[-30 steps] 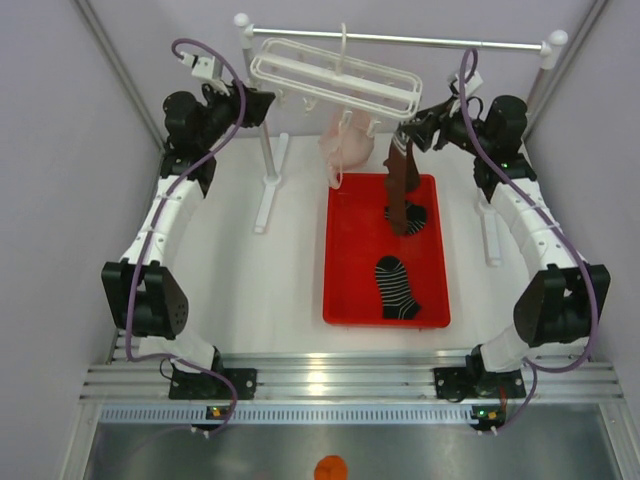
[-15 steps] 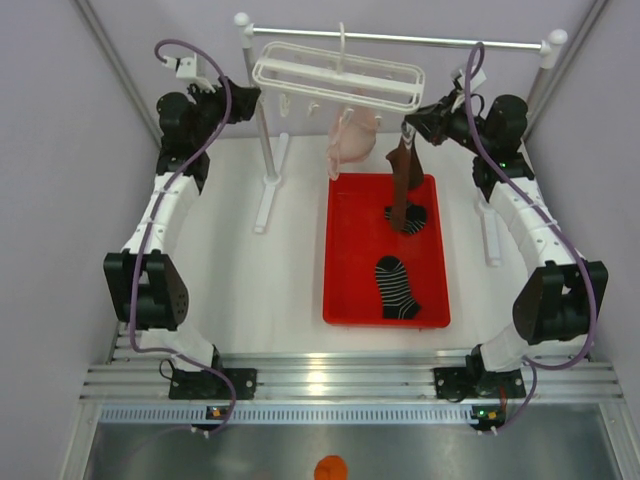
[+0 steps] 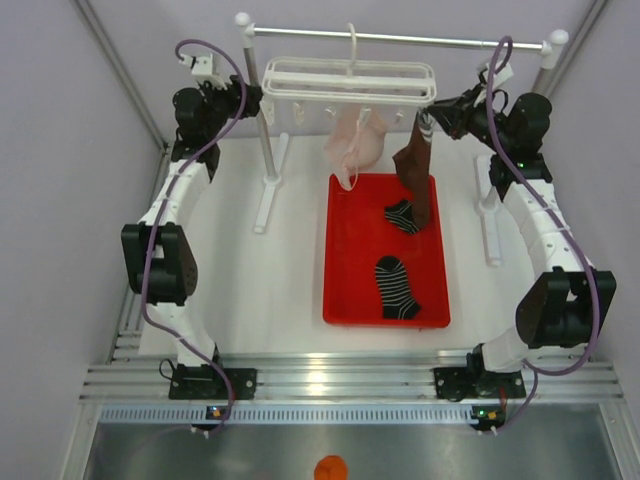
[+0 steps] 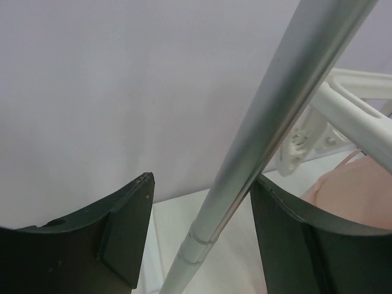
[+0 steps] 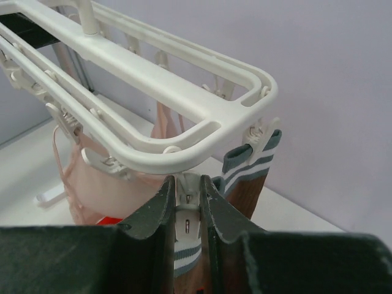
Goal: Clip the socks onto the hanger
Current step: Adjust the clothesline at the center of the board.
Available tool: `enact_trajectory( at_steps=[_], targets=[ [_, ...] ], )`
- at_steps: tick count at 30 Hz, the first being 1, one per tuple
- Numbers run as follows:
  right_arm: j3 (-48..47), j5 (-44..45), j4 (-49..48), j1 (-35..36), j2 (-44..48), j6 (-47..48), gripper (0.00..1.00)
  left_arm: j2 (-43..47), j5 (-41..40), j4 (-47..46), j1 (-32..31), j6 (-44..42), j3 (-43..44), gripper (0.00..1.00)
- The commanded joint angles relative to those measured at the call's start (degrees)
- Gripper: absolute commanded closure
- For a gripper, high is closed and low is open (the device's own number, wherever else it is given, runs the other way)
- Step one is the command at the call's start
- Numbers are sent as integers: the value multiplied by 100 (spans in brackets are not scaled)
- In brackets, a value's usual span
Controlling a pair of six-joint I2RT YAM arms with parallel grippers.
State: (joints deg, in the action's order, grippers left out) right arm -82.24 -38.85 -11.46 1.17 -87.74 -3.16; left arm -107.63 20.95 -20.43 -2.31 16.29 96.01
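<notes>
Right, hanger [image 3: 350, 80]: white lattice frame, hooked on the stand's crossbar [image 3: 450, 41] above the surface [image 3: 260, 290], hanging level. The red tray [image 3: 350, 270] below holds two black white-striped socks [image 3: 397, 287], lying flat. A dark brown sock [image 3: 416, 170] with a striped cuff dangles from the hanger's right end, beside pink fabric [image 3: 352, 145]. Right arm reaches up and back, claw [image 5: 187, 182] pinched narrow on a peg [image 5: 185, 226] there. Left arm is raised, claw [image 4: 201, 184] wide, straddling the stand's post [image 4: 257, 135].
</notes>
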Motion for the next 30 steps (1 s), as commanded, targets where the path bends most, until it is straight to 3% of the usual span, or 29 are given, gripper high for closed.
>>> enact_trajectory(
  at_steps=[1, 10, 15, 25, 30],
  targets=[
    [-293, -26, -234, -73, 275, -53, 100, -143, 6, -568, 20, -47, 357, 32],
    [-433, 88, -49, -503, 240, 87, 100, -276, -407, -410, 20, -179, 463, 37],
    [-521, 27, 21, -662, 214, 184, 100, -206, -250, -540, 28, -136, 411, 38],
    [-627, -184, 39, -635, 82, 175, 100, 928, 2533, -1324, 20, 497, -688, 37],
    [-671, -193, 118, -627, 91, 254, 100, 1376, 2853, -1359, 20, 454, -1312, 40]
  ],
)
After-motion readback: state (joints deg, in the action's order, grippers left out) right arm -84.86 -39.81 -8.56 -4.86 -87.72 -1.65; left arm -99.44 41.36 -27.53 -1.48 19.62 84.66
